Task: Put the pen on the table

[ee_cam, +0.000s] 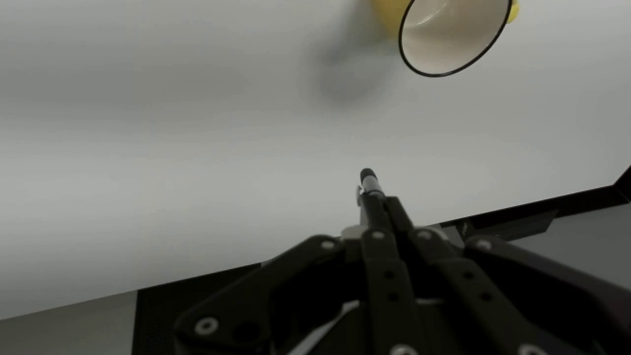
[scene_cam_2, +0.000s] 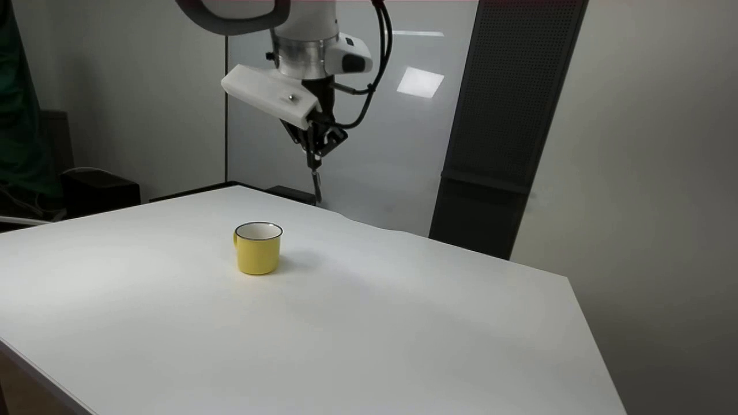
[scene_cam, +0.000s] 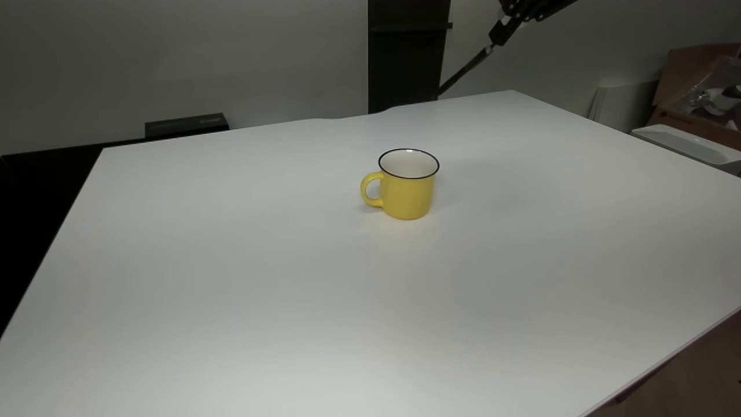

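Wrist view gives me the hand (ee_cam: 385, 205), its jaws drawn almost together and pinching the pen (ee_cam: 370, 182), whose end pokes out past them. In both exterior views I see the pen hanging tilted below the hand, its lower end showing by the far edge of the surface (scene_cam: 289, 289); contact I can't tell. A mug (scene_cam: 407, 196) stands upright, apart from both.
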`<state>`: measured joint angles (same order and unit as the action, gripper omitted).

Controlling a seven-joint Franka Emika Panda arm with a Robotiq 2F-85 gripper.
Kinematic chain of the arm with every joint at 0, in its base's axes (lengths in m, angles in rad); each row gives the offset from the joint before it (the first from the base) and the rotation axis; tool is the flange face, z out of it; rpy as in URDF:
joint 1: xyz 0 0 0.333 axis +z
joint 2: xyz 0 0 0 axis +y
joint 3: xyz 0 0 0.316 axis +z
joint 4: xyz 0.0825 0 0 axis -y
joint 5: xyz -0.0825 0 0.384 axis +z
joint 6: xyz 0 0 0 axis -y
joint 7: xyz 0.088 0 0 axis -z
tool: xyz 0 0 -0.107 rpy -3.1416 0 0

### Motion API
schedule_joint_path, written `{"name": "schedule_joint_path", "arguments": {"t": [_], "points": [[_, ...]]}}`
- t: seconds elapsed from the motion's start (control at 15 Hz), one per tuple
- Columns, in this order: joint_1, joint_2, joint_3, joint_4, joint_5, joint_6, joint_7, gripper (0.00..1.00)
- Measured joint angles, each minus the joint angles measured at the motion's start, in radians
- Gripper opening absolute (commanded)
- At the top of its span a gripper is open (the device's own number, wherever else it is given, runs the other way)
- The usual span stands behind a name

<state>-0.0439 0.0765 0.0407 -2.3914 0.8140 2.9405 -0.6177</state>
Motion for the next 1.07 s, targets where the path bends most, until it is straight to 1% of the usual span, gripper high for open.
{"name": "schedule_joint_path", "arguments": {"t": [0.13,0.33,0.67,0.87,0.93,1.0,1.07], "points": [[-0.037,0.034,-0.011,0.024,0.048,-0.043,-0.075,0.01],[-0.075,0.102,-0.015,0.058,0.075,-0.077,-0.134,0.01],[-0.116,0.225,-0.009,0.153,0.134,-0.151,-0.212,0.01],[-0.128,0.285,-0.007,0.208,0.139,-0.196,-0.233,0.01],[-0.128,0.303,-0.006,0.224,0.138,-0.21,-0.238,0.29],[-0.128,0.318,-0.005,0.238,0.135,-0.222,-0.242,0.3],[-0.127,0.333,-0.003,0.251,0.132,-0.233,-0.244,0.35]]}}
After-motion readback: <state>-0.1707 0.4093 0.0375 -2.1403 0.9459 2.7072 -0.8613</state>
